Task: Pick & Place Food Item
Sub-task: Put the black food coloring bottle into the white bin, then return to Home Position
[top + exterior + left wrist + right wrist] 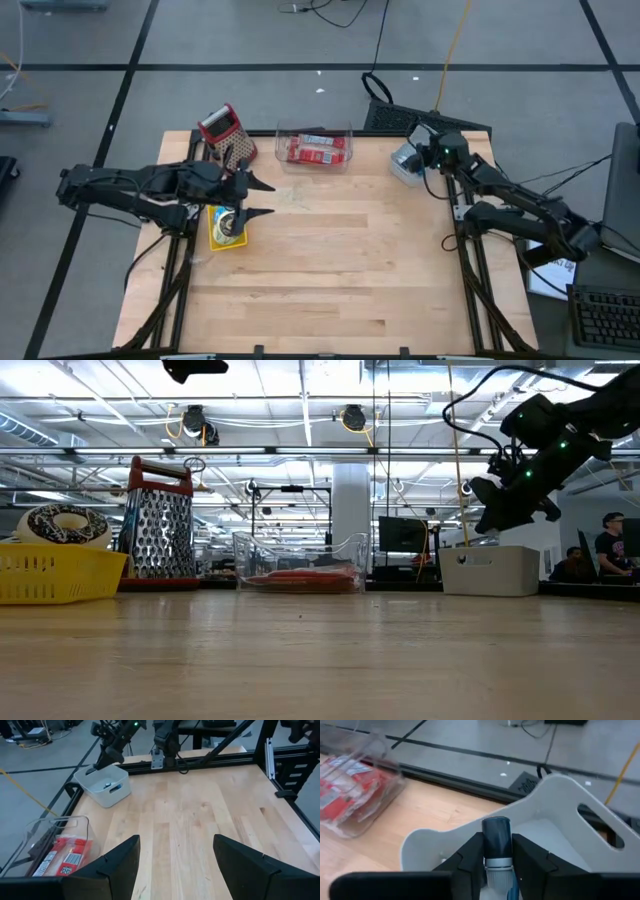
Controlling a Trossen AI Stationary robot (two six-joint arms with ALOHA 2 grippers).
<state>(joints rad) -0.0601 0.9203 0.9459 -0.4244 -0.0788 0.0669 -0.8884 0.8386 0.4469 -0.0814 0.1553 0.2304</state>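
Observation:
My right gripper (497,854) hangs over a white bin (560,805) at the table's far right (408,162) and is shut on a dark cylinder with a pale band and a blue part (496,832). My left gripper (265,198) stands open at the table's left, above a yellow basket (225,228). Nothing is between its fingers (175,855). The basket holds a ring-shaped donut (65,525). A clear container (315,148) with red packets rests on the table at the far middle. My right gripper pinches the dark cylinder between its two fingers, on the sides just above the pale band (496,856). The fingers slant down toward the table's far edge and point across the cylinder. Its dark end sticks up above the fingers, clear of the bin's inside.
A metal grater with a red handle (225,135) stands at the far left beside the basket. The middle and near half of the wooden table (330,280) lie bare. A black frame rail (200,757) runs along the table's right edge.

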